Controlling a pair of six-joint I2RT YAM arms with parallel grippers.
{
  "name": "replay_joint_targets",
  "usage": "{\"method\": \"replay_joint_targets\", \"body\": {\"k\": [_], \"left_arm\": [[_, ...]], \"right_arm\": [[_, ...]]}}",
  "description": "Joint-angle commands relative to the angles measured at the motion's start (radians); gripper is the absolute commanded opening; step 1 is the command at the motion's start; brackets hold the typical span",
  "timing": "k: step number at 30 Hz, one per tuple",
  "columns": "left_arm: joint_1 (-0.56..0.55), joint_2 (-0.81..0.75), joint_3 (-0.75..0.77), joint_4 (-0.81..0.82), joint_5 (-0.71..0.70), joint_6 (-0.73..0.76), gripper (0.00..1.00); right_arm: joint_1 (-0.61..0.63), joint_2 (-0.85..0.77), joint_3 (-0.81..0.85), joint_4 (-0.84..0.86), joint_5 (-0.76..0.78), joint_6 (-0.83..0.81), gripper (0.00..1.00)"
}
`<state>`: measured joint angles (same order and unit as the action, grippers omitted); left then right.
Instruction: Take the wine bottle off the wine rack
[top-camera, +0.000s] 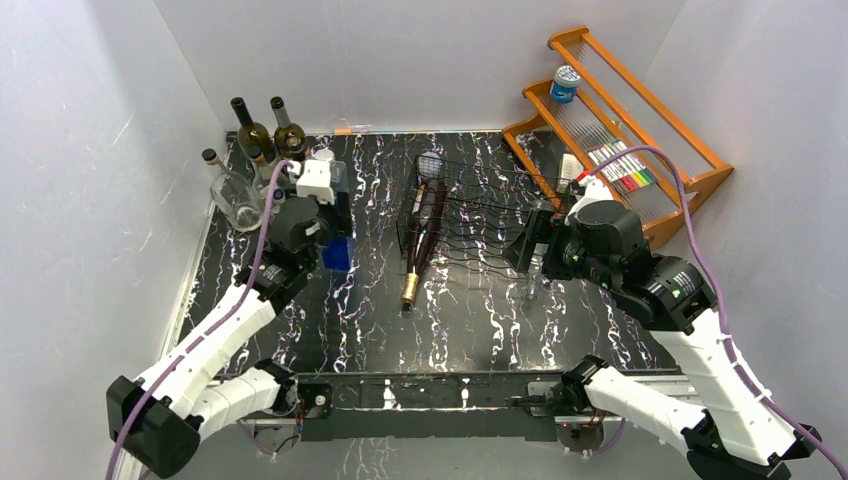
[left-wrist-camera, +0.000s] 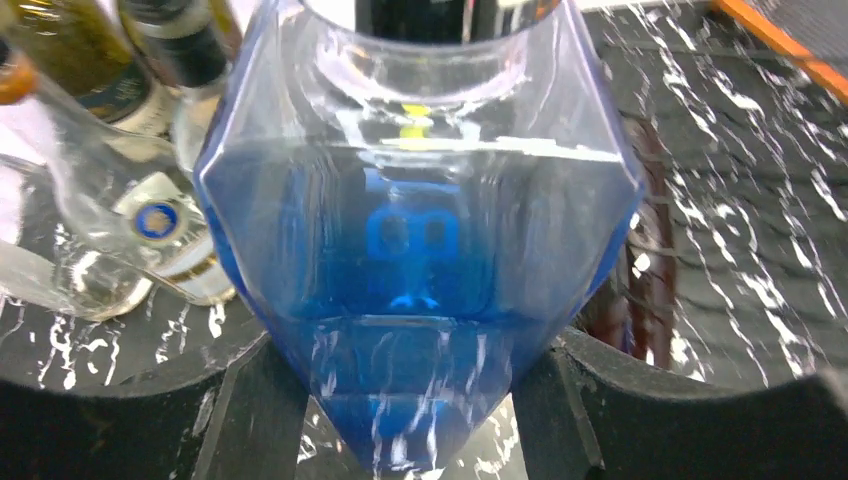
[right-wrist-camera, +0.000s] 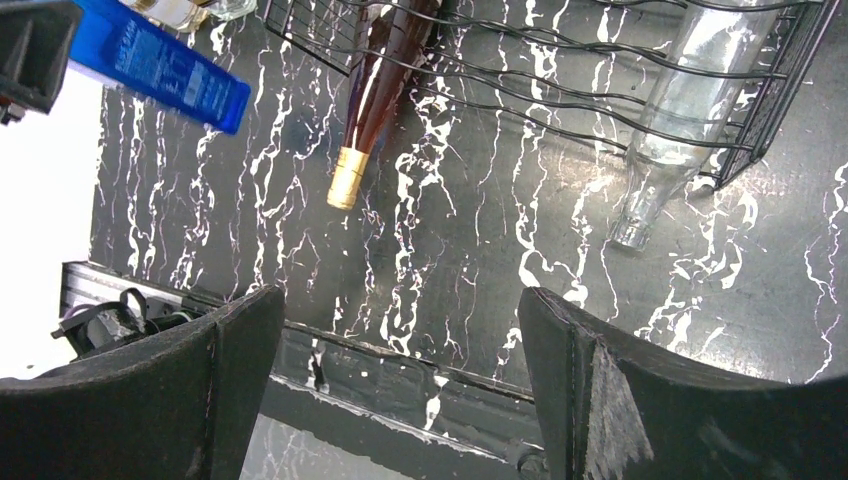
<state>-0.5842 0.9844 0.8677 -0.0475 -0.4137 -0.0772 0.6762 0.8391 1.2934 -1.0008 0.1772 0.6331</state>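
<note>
Pinched between the fingers of the left gripper (left-wrist-camera: 405, 405) is a faceted blue bottle (left-wrist-camera: 420, 230), held left of the rack (top-camera: 480, 215), its label print too blurred to read. By the rack's right end the right gripper (right-wrist-camera: 400, 390) hangs spread and empty; a dark red bottle (top-camera: 425, 230) with a gold-foiled neck lies in the leftmost cradle and a clear bottle (right-wrist-camera: 690, 100) in the rightmost. Beneath, the table (top-camera: 470, 330) is black with white veins, boxed by white walls (top-camera: 90, 150), an orange shelf (top-camera: 690, 170) at back right.
</note>
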Motion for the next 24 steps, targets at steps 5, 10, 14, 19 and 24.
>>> {"method": "replay_joint_targets", "body": {"k": [5, 10, 14, 19, 24], "left_arm": [[0.313, -0.032, -0.086, 0.5, 0.026, -0.016, 0.0], [0.384, -0.021, -0.157, 0.584, -0.002, 0.029, 0.0], [0.477, -0.025, -0.264, 0.765, 0.057, -0.009, 0.0], [0.533, 0.017, -0.31, 0.893, 0.082, -0.035, 0.0], [0.548, 0.063, -0.339, 0.995, 0.111, 0.026, 0.0]], "right_arm": [[0.003, -0.005, -0.007, 0.071, -0.006, -0.019, 0.98], [0.002, -0.008, -0.023, 0.082, -0.01, -0.022, 0.98], [0.002, -0.001, -0.033, 0.091, -0.014, -0.024, 0.98], [0.003, 0.01, -0.047, 0.104, -0.033, -0.02, 0.98], [0.003, 0.013, -0.062, 0.114, -0.035, -0.018, 0.98]]}}
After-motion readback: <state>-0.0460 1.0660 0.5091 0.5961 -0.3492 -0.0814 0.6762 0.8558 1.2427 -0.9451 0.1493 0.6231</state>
